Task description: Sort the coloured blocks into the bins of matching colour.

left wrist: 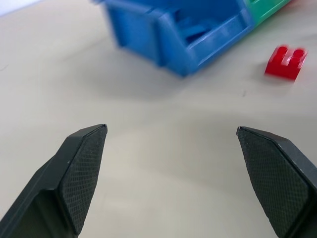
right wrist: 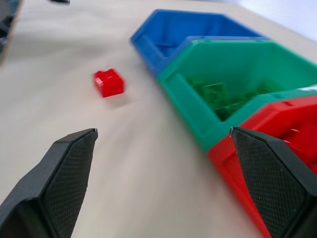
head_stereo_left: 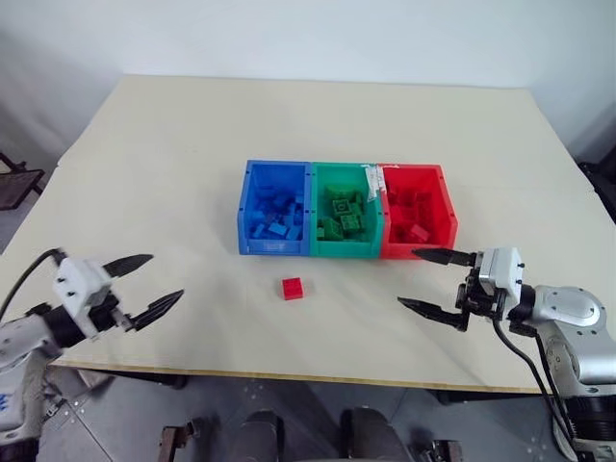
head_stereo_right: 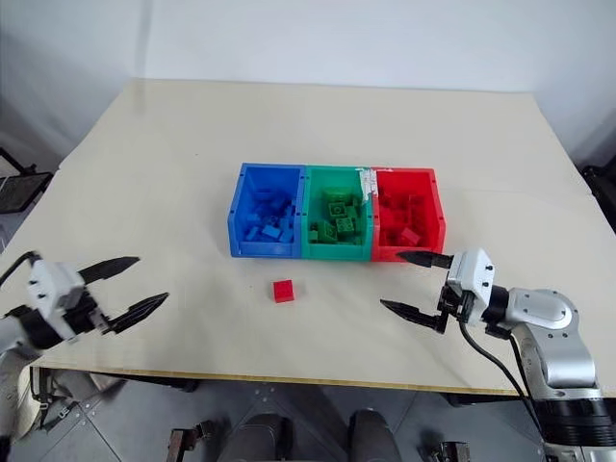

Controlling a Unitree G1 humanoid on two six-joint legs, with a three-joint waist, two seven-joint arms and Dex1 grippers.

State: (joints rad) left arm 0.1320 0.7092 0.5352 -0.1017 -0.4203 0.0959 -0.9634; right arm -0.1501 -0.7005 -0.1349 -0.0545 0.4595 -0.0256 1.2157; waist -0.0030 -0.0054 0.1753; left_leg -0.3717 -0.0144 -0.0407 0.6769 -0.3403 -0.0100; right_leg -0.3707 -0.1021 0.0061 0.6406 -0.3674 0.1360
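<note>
One red block [head_stereo_left: 292,288] lies alone on the table, in front of the blue and green bins. The three joined bins stand mid-table: blue bin [head_stereo_left: 276,222] on the left, green bin [head_stereo_left: 346,223] in the middle, red bin [head_stereo_left: 417,224] on the right, each holding several blocks of its own colour. My left gripper [head_stereo_left: 154,285] is open and empty near the table's front left edge, well left of the red block [left wrist: 285,62]. My right gripper [head_stereo_left: 434,281] is open and empty in front of the red bin [right wrist: 277,148], to the right of the red block [right wrist: 109,82].
The cream table [head_stereo_left: 192,144] stretches wide behind and beside the bins. Its front edge runs just under both grippers. A dark stand [head_stereo_left: 14,183] sits off the table's left side.
</note>
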